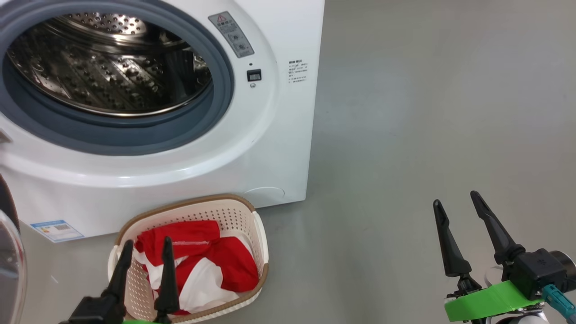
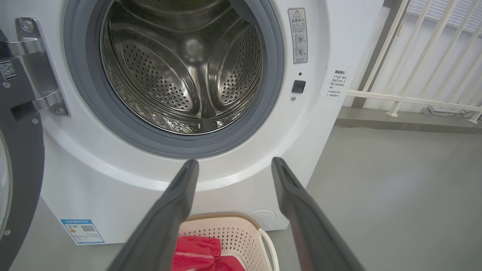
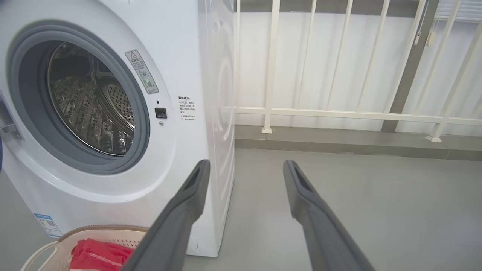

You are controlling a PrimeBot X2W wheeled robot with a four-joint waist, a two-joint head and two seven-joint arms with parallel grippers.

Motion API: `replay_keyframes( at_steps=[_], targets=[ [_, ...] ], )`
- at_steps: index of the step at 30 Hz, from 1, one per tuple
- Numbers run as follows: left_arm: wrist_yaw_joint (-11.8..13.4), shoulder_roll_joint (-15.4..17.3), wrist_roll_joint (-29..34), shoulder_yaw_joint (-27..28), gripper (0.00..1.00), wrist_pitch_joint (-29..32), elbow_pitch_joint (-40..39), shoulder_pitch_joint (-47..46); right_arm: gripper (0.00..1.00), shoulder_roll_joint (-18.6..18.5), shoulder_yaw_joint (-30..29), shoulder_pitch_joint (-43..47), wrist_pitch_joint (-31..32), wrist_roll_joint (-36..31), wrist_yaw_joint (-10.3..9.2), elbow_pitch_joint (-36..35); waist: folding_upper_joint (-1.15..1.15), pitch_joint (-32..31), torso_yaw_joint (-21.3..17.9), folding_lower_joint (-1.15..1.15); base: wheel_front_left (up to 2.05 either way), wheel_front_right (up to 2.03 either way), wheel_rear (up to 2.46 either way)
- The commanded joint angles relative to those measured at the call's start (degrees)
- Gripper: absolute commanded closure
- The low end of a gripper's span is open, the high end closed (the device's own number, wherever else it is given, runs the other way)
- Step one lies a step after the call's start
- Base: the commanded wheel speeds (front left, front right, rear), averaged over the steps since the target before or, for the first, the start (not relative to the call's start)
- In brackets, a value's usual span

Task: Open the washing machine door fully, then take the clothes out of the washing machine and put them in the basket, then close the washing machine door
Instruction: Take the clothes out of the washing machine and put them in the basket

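The white washing machine (image 1: pixel 270 148) stands with its steel drum (image 1: pixel 108 63) bare of fabric. Its door (image 2: pixel 19 158) hangs swung out to the left, black rim and glass (image 1: pixel 9 265) at the view's left edge. The red and white clothes (image 1: pixel 202 265) lie in the cream basket (image 1: pixel 258 238) on the floor before the machine. My left gripper (image 1: pixel 147 246) hangs open over the basket's near side, nothing between its fingers. My right gripper (image 1: pixel 456 200) is open over bare floor to the right. The clothes (image 2: pixel 196 254) and the basket (image 3: pixel 98 235) also show in the wrist views.
Grey floor (image 1: pixel 427 112) stretches to the right of the machine. A white railing (image 3: pixel 339 113) on a low kerb runs behind it. A blue sticker (image 1: pixel 56 230) sits low on the machine's front. The door's metal hinge (image 2: pixel 37 67) is on the left.
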Motion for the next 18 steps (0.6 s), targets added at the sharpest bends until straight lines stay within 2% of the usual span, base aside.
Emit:
replay_keyframes(
  at_steps=[1,18],
  targets=[
    [0.53,1.1,0.92,2.34,0.0,-0.68,-2.04,0.5,0.0,-0.73,0.84,0.18,-0.37,-0.37,0.35,-1.56,0.0,-1.13,0.03,0.0,0.0,0.0,0.0],
    [0.79,0.2,1.61,2.98,0.0,-0.69,-3.08,5.75,0.0,-0.73,-0.12,4.74,-0.37,-1.56,0.35,-2.37,0.0,-6.36,0.69,0.0,0.0,0.0,0.0]
  ],
)
